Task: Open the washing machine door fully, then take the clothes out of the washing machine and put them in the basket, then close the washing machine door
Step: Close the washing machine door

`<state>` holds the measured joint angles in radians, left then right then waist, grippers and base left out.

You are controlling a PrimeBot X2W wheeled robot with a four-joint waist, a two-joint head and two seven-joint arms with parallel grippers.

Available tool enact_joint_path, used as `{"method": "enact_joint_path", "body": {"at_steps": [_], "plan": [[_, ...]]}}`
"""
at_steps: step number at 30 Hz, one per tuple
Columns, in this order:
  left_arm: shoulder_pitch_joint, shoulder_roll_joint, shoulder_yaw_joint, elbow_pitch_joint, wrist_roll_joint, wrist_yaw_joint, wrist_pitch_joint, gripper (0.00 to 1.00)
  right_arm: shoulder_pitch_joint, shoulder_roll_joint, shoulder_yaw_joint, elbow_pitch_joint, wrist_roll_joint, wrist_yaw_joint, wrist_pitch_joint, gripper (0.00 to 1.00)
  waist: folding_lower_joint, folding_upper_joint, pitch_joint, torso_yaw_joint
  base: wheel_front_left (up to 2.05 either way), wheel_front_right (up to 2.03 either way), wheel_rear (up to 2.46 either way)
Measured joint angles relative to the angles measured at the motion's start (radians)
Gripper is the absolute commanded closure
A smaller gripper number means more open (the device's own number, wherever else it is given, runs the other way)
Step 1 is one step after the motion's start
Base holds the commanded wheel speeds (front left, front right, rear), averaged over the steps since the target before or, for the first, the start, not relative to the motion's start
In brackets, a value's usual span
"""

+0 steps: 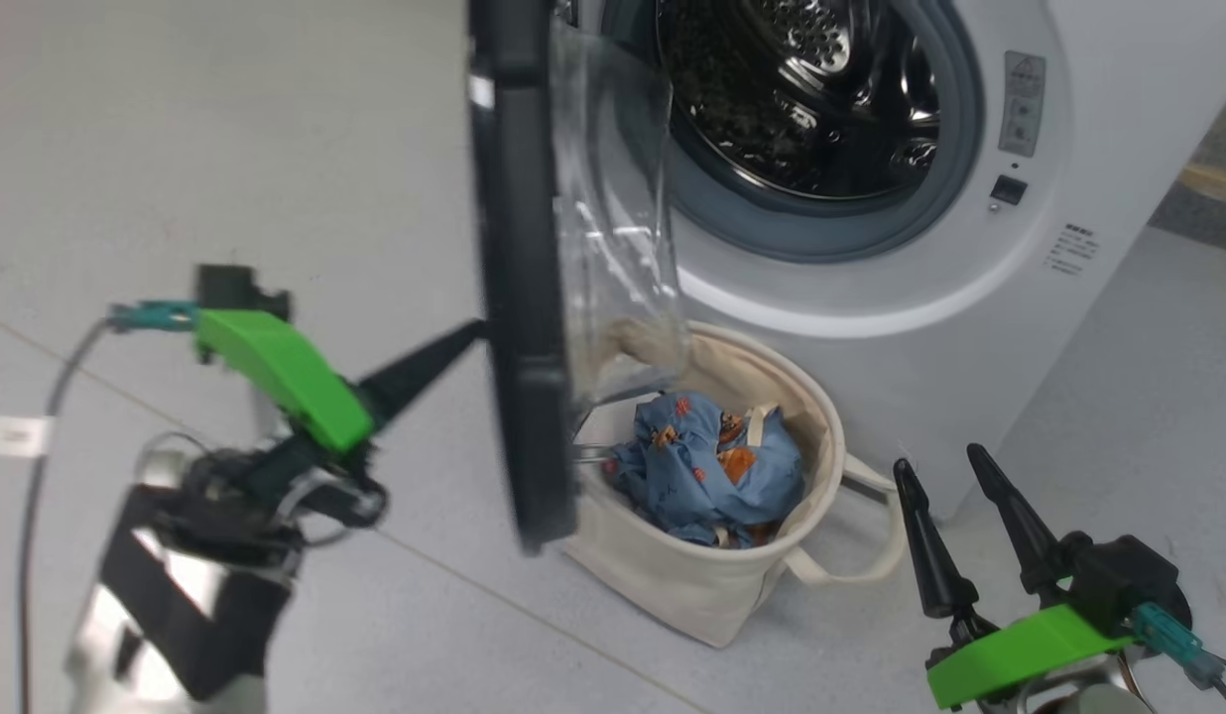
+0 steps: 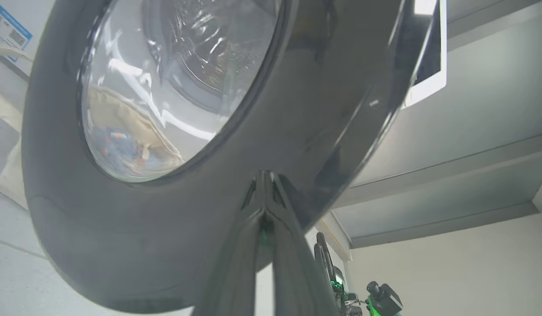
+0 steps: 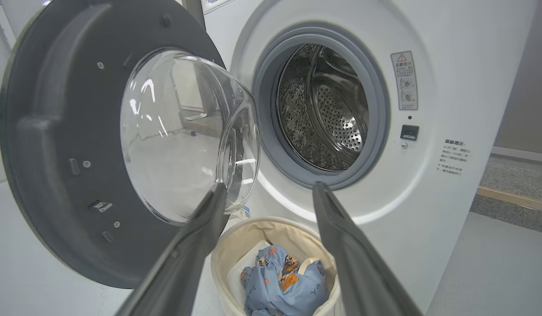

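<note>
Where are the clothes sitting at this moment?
In the head view, the clothes lie bunched inside the basket on the floor, directly in front of the washing machine and just right of the open washing machine door.

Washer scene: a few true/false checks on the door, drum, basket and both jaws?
1. The door is shut. False: it stands open.
2. The clothes lie in the basket. True.
3. The drum holds clothes. False: it looks empty.
4. The right jaws are open, holding nothing. True.
5. The left jaws are wide open. False: they are shut, tips at the door's outer face.
</note>
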<state>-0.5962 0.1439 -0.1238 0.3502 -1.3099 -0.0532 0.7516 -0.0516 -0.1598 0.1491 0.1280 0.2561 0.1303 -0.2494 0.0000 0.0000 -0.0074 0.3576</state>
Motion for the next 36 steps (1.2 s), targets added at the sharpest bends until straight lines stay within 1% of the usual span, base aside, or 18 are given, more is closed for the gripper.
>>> {"method": "enact_joint_path", "body": {"at_steps": [3,6,7,9,12,14,16,19,23,30,33,36], "plan": [[0.04,-0.038,-0.057,-0.072,0.035,0.0,-0.017,1.0,0.002,0.004,-0.002,0.0,-0.001,0.0,0.0,0.0,0.0,0.0,-0.006,-0.015,0.0,0.0,0.0],[0.061,-0.073,-0.104,-0.102,0.081,-0.002,-0.075,1.0,0.004,0.005,-0.002,0.002,-0.001,0.0,0.0,0.0,0.0,0.0,-0.008,-0.034,0.0,0.0,0.0],[0.061,-0.073,-0.104,-0.102,0.081,-0.002,-0.075,1.0,0.004,0.005,-0.002,0.002,-0.001,0.0,0.0,0.0,0.0,0.0,-0.008,-0.034,0.0,0.0,0.0],[0.063,-0.082,-0.118,-0.096,0.123,-0.01,-0.135,1.0,0.007,0.005,-0.002,0.002,-0.001,0.0,0.0,0.0,0.0,0.0,-0.007,-0.05,0.0,0.0,0.0],[0.063,-0.083,-0.113,-0.052,0.132,-0.02,-0.198,1.0,0.007,0.006,-0.002,0.002,-0.001,0.0,0.0,0.0,0.0,0.0,-0.006,-0.081,0.0,0.0,0.0],[0.063,-0.084,-0.118,-0.025,0.155,-0.036,-0.225,1.0,0.007,0.006,-0.005,0.001,-0.001,0.0,0.0,0.0,0.0,0.0,-0.003,-0.104,0.0,0.0,0.0],[0.063,-0.085,-0.121,-0.001,0.157,-0.044,-0.249,1.0,0.007,0.005,-0.009,0.001,-0.001,0.0,0.0,0.0,0.0,0.0,0.001,-0.126,0.0,0.0,0.0],[0.061,-0.084,-0.13,0.03,0.189,-0.054,-0.304,1.0,0.007,0.003,-0.012,-0.002,-0.001,0.0,0.0,0.0,0.0,0.0,0.009,-0.161,0.0,0.0,0.0],[0.059,-0.084,-0.169,0.063,0.241,-0.063,-0.388,1.0,0.006,0.0,-0.012,-0.009,-0.001,0.0,0.0,0.0,0.0,0.0,0.021,-0.209,0.0,0.0,0.0],[0.03,-0.083,-0.248,0.107,0.254,-0.063,-0.5,1.0,0.0,-0.004,-0.006,-0.009,-0.001,0.0,0.0,0.0,0.0,0.0,0.037,-0.306,0.0,0.0,0.0],[0.018,-0.077,-0.287,0.123,0.254,-0.071,-0.556,1.0,-0.007,-0.004,-0.005,-0.01,-0.001,0.0,0.0,0.0,0.0,0.0,0.04,-0.351,0.0,0.0,0.0],[0.001,-0.065,-0.321,0.154,0.28,-0.071,-0.619,1.0,-0.008,-0.004,-0.004,-0.01,-0.001,0.0,0.0,0.0,0.0,0.0,0.044,-0.398,0.0,0.0,0.0]]}}
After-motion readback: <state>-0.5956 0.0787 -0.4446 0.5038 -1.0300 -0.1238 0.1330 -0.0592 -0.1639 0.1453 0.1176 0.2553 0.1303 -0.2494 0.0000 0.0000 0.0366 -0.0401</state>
